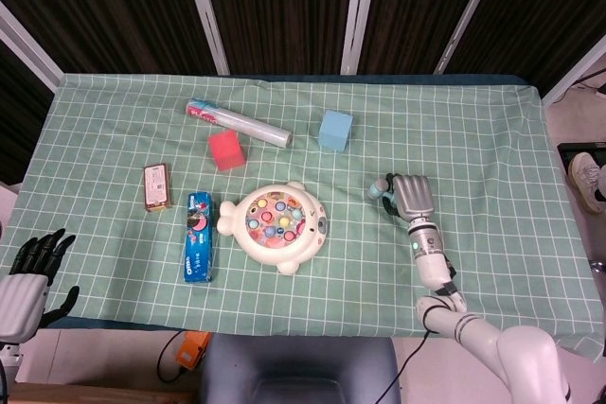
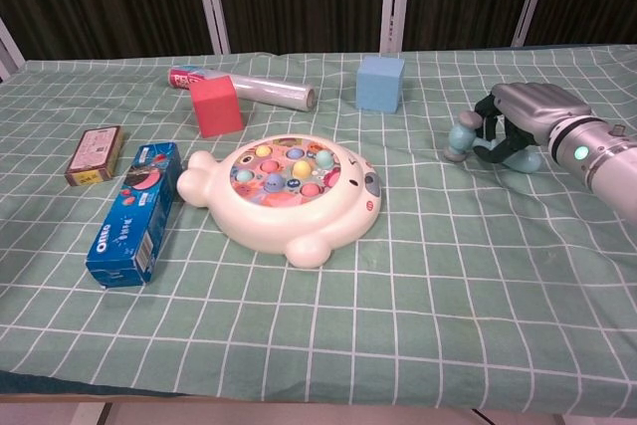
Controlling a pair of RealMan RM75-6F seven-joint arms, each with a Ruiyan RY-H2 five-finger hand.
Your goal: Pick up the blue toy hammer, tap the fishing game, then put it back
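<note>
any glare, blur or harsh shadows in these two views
Head view: even light, sharp, only faint shadows beside the red block and blue cube; backdrop nearly black. Chest view: sharp too, a soft sheen on the fishing game and on the right hand over the hammer, no blur.

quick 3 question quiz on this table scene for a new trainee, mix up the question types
1. True or false: the right hand has its fingers curled over the blue toy hammer.
2. Which thing lies nearest the fishing game's left side in the chest view? A) blue cube B) Oreo box C) foil roll
3. Fill in: the red cube stands just in front of the ____.

Key
1. True; the hammer sits low by the green checked cloth, and contact with it cannot be told.
2. B
3. Foil roll
</note>
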